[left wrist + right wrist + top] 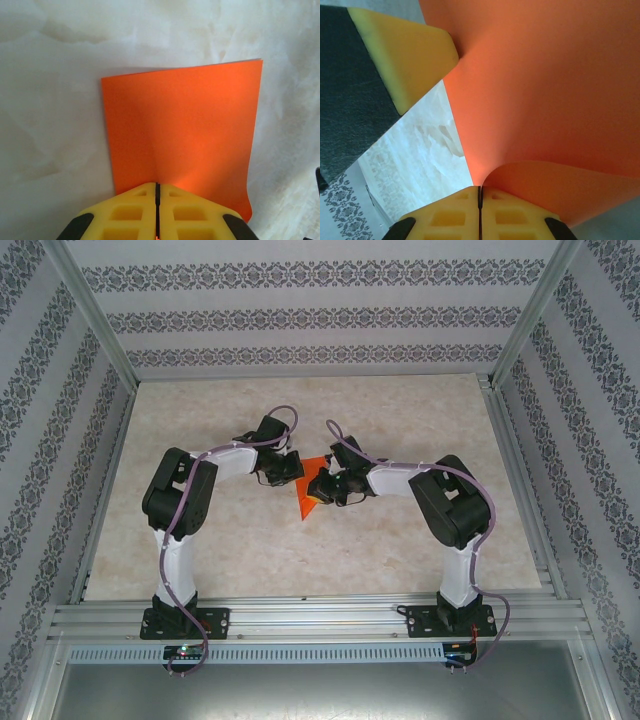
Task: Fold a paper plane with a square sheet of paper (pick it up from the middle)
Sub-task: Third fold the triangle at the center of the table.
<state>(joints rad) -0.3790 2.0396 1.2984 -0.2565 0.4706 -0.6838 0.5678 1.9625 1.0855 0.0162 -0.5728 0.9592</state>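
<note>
The square sheet of paper [306, 504] is bright orange-red and is held off the table between my two grippers near the table's middle. My left gripper [157, 186] is shut on one edge of the sheet [185, 130], and a soft crease runs up from its jaws. My right gripper [480, 189] is shut on another edge, where the paper [545, 90] curls over on itself. From above, the left gripper [290, 468] and the right gripper [322, 485] almost touch. A yellow left fingertip [415, 50] pinches the sheet's left edge in the right wrist view. The paper plane is not folded yet.
The pale marbled tabletop [400, 420] lies open all round the arms. Aluminium frame posts and patterned walls [320, 280] close in the back and sides. A metal rail [320, 618] with both arm bases runs along the near edge.
</note>
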